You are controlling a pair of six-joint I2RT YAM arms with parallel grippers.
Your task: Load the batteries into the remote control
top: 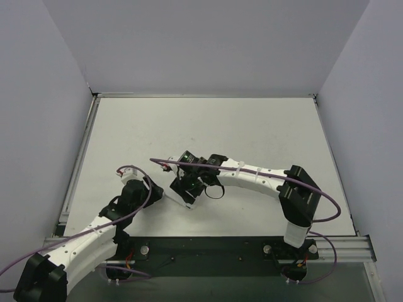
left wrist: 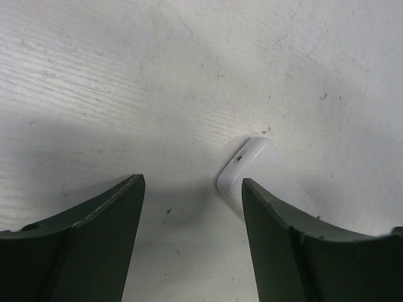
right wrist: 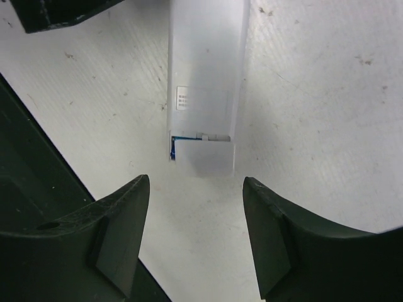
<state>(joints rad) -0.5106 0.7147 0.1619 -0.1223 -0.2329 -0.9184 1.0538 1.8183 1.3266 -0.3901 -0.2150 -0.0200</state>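
Note:
The slim white remote control [top: 178, 199] lies back-up on the table between my two grippers. In the right wrist view its back [right wrist: 206, 75] carries a small label, and the end cover [right wrist: 203, 158] sits slightly apart from the body. A thin blue edge of a battery [right wrist: 173, 148] shows in that gap. No loose batteries are in view. My right gripper [right wrist: 196, 180] is open and empty just short of the remote's cover end. My left gripper [left wrist: 192, 181] is open and empty, with the remote's rounded other end [left wrist: 250, 167] beside its right finger [left wrist: 277, 233].
White walls enclose the white table [top: 208, 126] on three sides. The two grippers [top: 154, 192] [top: 189, 185] stand close together over the table's near middle. Purple cables loop along both arms. The arm bases sit on a dark rail [top: 208, 248] at the near edge.

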